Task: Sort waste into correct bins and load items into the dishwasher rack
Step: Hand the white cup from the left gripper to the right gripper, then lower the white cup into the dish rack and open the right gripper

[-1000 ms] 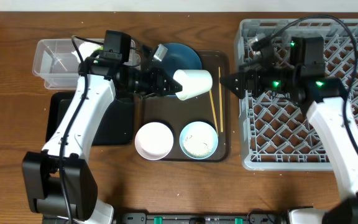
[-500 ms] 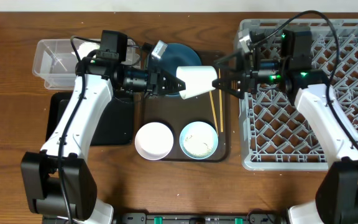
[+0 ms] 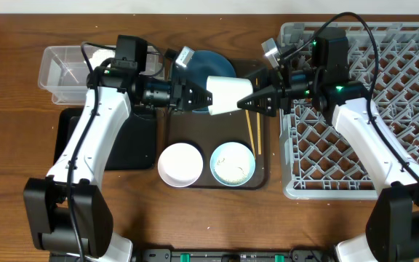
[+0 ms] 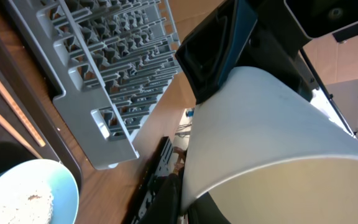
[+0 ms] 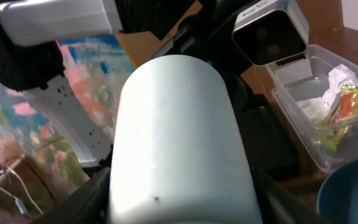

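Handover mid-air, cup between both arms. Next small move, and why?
Probably close the right gripper on the cup: it straddles the cup's base, firm contact unclear, while the left gripper holds the rim above the tray. Left should let go only afterwards.

White cup (image 3: 228,94), grey rack (image 3: 322,171)

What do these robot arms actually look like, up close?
Both the left arm and right arm have smooth white shells between chunky black joints. Thin black cables run along them, small green lights glow on the right one, and each ends in dark, pointed fingers.
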`<act>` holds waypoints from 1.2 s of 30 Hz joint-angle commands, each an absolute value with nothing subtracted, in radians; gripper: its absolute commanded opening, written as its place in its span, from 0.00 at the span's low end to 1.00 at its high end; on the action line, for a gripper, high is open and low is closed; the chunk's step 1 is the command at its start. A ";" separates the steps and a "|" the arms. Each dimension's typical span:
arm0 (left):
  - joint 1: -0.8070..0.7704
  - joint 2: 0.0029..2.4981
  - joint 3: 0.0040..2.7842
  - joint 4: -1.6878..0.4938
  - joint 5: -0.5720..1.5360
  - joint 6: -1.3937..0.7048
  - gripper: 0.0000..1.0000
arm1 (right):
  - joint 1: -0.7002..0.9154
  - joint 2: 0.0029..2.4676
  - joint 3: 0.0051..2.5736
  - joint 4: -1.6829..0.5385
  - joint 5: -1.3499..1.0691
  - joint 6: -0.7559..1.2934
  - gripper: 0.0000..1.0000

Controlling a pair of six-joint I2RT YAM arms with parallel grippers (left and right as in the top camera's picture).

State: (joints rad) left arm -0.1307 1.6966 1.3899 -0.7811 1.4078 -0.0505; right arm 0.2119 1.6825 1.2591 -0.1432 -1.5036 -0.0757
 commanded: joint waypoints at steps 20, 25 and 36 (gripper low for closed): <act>-0.135 1.694 1.406 -0.781 1.235 -0.034 0.42 | -0.090 1.619 1.262 -0.364 -1.089 0.252 0.43; -0.142 1.694 1.407 -0.780 1.011 -0.034 0.43 | -0.090 1.499 1.298 -0.690 -0.693 0.187 0.43; -0.155 1.695 1.406 -0.785 0.728 -0.034 0.43 | 0.055 1.403 1.472 -1.234 -0.162 0.179 0.44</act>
State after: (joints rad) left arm -0.1528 1.6966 1.3899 -0.7811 0.8463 -0.0475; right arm 0.0048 1.3964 1.4475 -1.1767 -0.3611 0.1886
